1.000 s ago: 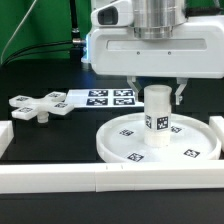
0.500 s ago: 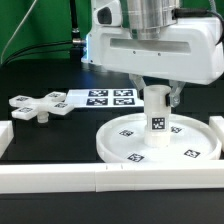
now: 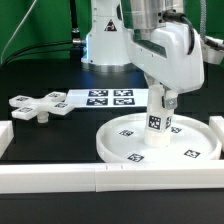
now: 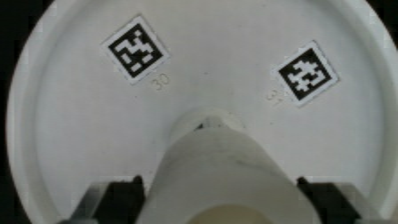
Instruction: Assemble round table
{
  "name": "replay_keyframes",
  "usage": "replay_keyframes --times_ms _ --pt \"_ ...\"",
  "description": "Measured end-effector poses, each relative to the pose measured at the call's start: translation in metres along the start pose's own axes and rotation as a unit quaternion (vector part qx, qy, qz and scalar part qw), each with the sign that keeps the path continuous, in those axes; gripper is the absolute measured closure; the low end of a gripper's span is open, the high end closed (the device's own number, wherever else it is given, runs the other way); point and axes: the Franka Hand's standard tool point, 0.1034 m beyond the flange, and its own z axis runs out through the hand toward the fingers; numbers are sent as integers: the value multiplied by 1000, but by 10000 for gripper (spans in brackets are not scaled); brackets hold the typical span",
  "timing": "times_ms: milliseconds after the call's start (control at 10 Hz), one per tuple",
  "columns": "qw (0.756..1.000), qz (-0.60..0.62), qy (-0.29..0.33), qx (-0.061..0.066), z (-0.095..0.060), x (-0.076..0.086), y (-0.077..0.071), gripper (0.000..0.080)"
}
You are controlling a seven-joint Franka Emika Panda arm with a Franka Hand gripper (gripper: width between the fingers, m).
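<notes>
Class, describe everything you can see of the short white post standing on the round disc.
The post is a short, thick white cylinder, plastic by its look, smooth and matte. It stands upright near the middle of the large round disc, its base on the disc's flat inner face. Two small black-white square tags show on its side, facing the exterior camera. The gripper clasps its upper end, a finger on either side.

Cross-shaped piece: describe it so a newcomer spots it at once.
From the large round disc, look toward the exterior view's left, past the flat marker board. The cross-shaped piece lies there on the black table. It alone has four short arms; the board is a rectangle and the post stands upright on the disc.
</notes>
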Motion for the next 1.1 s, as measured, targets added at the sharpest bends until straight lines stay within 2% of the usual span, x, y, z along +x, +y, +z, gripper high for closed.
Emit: replay_keyframes --times_ms 100,200,300,400,500,900,1000,1100 --pt "1000 15 -2 2 0 -1 0 393" --pt "1000 4 -3 1 0 -1 0 279" --pt "1000 -21 -3 -2 0 -2 0 279" --pt "998 -58 -4 -4 0 -5 0 189" --pt "995 -99 -1 -1 3 -6 2 158" --pt "965 -263 -3 -3 3 -5 2 151" --pt "944 -329 -4 -10 1 -3 2 151" --pt "922 -386 -1 -11 -1 -2 0 151"
